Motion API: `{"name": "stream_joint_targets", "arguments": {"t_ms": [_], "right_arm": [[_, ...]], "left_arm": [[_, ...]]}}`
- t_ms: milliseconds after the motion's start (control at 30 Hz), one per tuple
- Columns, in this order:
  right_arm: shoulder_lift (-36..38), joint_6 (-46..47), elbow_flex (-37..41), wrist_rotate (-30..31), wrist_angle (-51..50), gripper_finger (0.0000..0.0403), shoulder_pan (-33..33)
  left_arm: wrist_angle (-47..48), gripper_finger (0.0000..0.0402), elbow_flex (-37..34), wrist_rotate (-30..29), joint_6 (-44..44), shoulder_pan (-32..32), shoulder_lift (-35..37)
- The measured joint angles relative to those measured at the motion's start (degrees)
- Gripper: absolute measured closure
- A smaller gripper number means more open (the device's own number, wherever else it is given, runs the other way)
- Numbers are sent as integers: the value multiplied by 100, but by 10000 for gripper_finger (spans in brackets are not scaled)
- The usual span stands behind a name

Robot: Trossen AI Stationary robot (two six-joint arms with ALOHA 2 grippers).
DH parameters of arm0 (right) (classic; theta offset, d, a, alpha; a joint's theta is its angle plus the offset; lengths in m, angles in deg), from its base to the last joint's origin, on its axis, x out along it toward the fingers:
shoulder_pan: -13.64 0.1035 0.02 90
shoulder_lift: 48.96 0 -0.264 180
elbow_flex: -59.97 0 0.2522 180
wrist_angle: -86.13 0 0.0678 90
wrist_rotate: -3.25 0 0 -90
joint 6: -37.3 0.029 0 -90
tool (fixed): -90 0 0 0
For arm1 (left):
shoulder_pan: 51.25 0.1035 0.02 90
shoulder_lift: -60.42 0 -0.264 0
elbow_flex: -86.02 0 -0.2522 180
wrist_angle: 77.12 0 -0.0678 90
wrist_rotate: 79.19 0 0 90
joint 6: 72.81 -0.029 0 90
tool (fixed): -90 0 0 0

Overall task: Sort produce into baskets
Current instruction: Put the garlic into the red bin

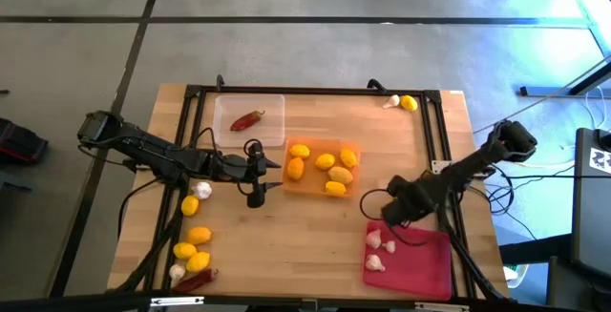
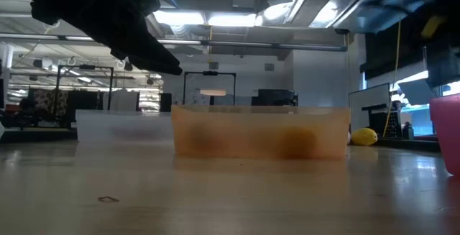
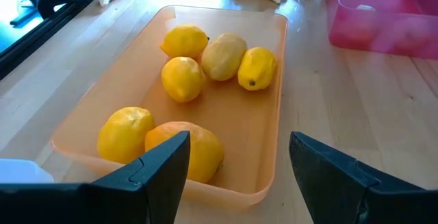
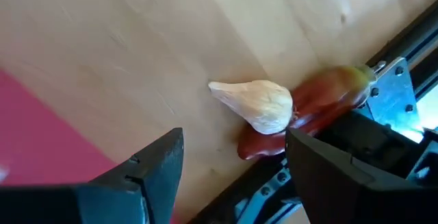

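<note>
An open-plan lab or workshop: exposed ceiling ducts [image 2: 237, 1], strip lights [image 2: 215, 19], grey concrete floor [image 1: 315, 54], a wooden tabletop [image 1: 305, 245].

A wooden table [image 1: 296, 236] carries three trays: clear [image 1: 249, 120], orange [image 1: 321, 167], red-pink [image 1: 409, 260]. Loose lemons [image 1: 199, 235], garlic [image 1: 177, 271] and a chili [image 1: 196, 280] lie directly on it.

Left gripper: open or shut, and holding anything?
Open and empty: left gripper has its dark fingers spread apart, facing the shallow orange plastic tray of yellow lemons.
</note>
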Motion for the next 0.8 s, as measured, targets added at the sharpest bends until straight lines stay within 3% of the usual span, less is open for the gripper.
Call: {"name": "stream_joint_targets", "arguments": {"t_ms": [300, 567, 800], "right_arm": [[-2, -1722, 276, -358, 562, 155, -709], [-85, -3585, 276, -324, 638, 155, -761], [-355, -4416, 276, -258, 635, 155, -761]], "left_arm": [[0, 155, 0, 0, -4, 2, 0], [0, 155, 0, 0, -7, 0, -1], [18, 155, 0, 0, -9, 0, 1]]}}
